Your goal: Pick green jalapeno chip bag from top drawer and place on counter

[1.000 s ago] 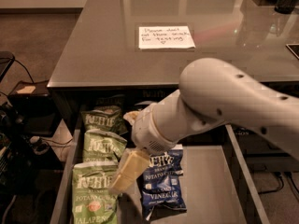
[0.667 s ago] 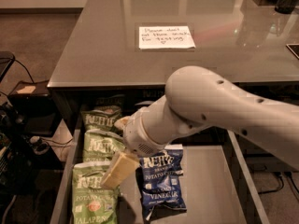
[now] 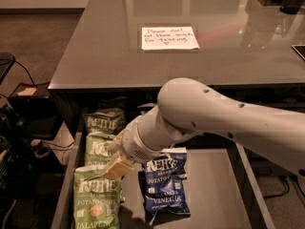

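Note:
The top drawer (image 3: 214, 194) stands pulled open below the counter (image 3: 105, 42), which bears a white handwritten note (image 3: 169, 37). Three green Kettle bags lie in a column along the drawer's left side. The nearest, the light green jalapeno chip bag (image 3: 96, 203), shows "JALAPENO" along its bottom edge. Two more green bags (image 3: 99, 148) (image 3: 106, 121) lie behind it. My gripper (image 3: 116, 167) hangs from the white arm just above the top edge of the jalapeno bag, over the middle green bag.
Two dark blue Kettle vinegar bags (image 3: 165, 185) lie in the drawer's middle, right of the green bags. The drawer's right half shows bare grey bottom. Cables and dark equipment (image 3: 14, 142) sit on the floor at left.
The arm and gripper have swung left and down in the drawer, from over the blue bags toward the column of green bags. The bags have not moved.

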Robot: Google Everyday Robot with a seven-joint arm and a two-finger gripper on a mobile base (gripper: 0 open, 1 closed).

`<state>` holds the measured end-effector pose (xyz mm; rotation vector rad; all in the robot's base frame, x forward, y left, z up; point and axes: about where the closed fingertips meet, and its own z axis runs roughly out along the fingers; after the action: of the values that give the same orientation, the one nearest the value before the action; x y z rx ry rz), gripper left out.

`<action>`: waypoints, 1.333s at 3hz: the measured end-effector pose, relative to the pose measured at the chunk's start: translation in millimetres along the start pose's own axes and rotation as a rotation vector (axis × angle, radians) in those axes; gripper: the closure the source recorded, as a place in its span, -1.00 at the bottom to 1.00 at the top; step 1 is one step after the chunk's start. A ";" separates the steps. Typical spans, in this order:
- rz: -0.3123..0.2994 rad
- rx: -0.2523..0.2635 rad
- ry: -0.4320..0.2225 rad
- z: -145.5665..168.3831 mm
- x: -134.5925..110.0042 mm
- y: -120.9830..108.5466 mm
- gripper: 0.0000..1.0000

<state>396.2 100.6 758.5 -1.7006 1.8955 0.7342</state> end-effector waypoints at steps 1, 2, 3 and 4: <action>0.017 -0.023 0.008 13.9 6.8 -4.2 -0.24; 0.034 -0.044 0.021 25.3 13.8 -8.7 -0.28; 0.062 -0.061 0.041 34.4 25.9 -12.2 -0.26; 0.086 -0.071 0.057 40.2 37.5 -14.2 -0.22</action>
<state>406.4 99.2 702.7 -1.7076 2.0145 0.8030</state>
